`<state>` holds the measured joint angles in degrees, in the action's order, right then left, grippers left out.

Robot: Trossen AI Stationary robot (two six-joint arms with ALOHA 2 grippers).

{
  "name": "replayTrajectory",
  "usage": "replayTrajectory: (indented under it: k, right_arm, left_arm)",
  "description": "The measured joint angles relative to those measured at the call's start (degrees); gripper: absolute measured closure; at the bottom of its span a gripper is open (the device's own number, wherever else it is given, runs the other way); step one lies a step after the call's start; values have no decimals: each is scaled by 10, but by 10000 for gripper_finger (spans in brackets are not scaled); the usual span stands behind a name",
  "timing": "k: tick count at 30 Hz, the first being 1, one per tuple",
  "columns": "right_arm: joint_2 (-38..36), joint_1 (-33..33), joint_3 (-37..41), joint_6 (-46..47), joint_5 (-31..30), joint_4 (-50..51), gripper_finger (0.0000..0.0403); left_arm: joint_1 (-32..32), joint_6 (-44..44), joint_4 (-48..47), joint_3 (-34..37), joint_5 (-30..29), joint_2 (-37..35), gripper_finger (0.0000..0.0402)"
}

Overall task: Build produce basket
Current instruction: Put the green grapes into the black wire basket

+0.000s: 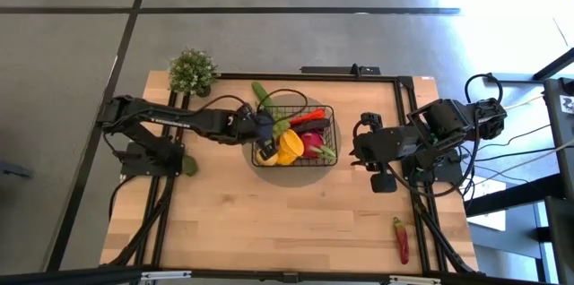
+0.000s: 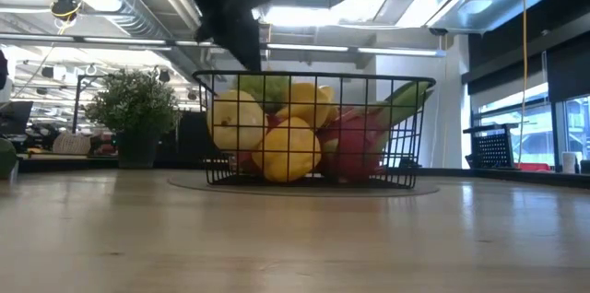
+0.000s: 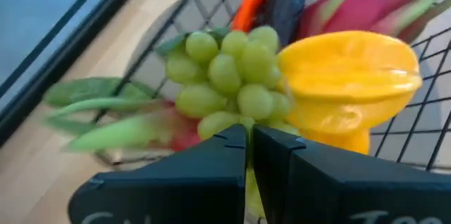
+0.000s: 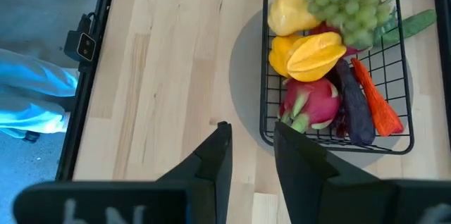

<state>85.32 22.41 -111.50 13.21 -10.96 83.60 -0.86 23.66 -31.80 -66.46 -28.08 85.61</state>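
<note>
The black wire-mesh basket [image 1: 328,155] stands upright near the table's middle, filled with produce: green grapes [image 4: 349,9], yellow star fruit [image 4: 316,56], pink dragon fruit [image 4: 313,104], purple eggplant [image 4: 354,108], orange carrot [image 4: 377,101]. A red chili [image 1: 403,240] lies apart on the table near the front right corner.

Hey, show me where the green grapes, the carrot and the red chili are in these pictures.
green grapes [image 3: 232,76], left wrist view, middle of the bunch.
carrot [image 4: 377,104], right wrist view, middle of its orange body.
red chili [image 1: 403,245], high view, middle of its red body.
</note>
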Motion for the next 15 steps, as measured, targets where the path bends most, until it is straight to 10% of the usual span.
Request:
replayTrajectory:
  k: [15]
  right_arm:
    - [0, 0, 0, -2, 0, 0, 307]
  left_arm:
    - [0, -1, -2, 1, 23, 10, 352]
